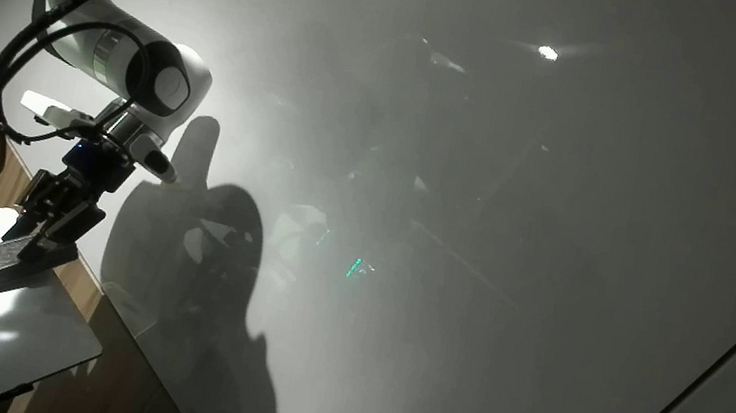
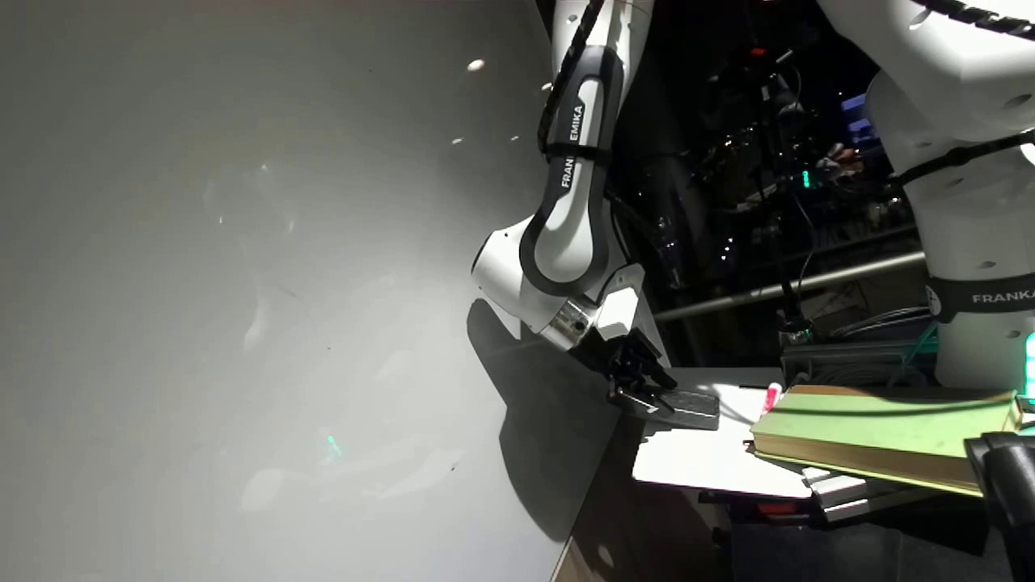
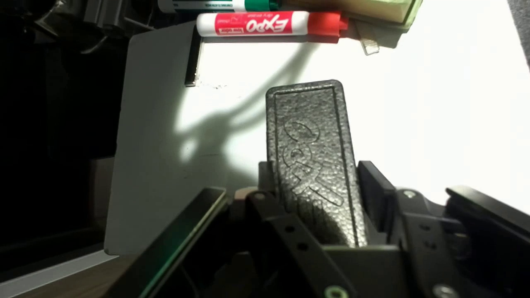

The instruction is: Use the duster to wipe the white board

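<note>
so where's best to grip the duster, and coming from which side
Probably best to take the duster by its two long sides, fingers closing across the narrow width, coming in over the embossed face: it is a long, flat block. The gripper holds it that way, but towards one end; nearer the middle might balance better.

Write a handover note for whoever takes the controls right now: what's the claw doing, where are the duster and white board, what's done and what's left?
Gripper: closed on the duster, gripping it by its two long sides.
Duster: held over the small white table.
White board: the large panel beside that table; green specks on it could be ink or reflections, I can't tell which.
Done: duster gripped.
Left: bring it to the board and wipe; no wiping shows in these pictures.
</note>
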`<action>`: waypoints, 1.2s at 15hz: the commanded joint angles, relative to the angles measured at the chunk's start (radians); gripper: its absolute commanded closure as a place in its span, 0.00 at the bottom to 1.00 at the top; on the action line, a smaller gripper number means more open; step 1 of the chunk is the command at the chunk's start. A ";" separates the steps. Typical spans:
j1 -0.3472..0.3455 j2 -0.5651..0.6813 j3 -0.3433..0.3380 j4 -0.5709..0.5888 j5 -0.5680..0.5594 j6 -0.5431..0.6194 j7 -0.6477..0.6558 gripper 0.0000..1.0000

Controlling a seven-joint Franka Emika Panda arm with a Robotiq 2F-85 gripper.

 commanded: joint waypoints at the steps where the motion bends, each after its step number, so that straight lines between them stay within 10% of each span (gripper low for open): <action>1: 0.014 0.020 -0.026 0.032 0.033 -0.043 -0.034 0.40; 6: 0.009 -0.034 -0.028 0.022 0.064 -0.063 -0.066 0.02; 18: 0.033 -0.639 0.015 -0.296 0.169 0.147 -0.226 0.00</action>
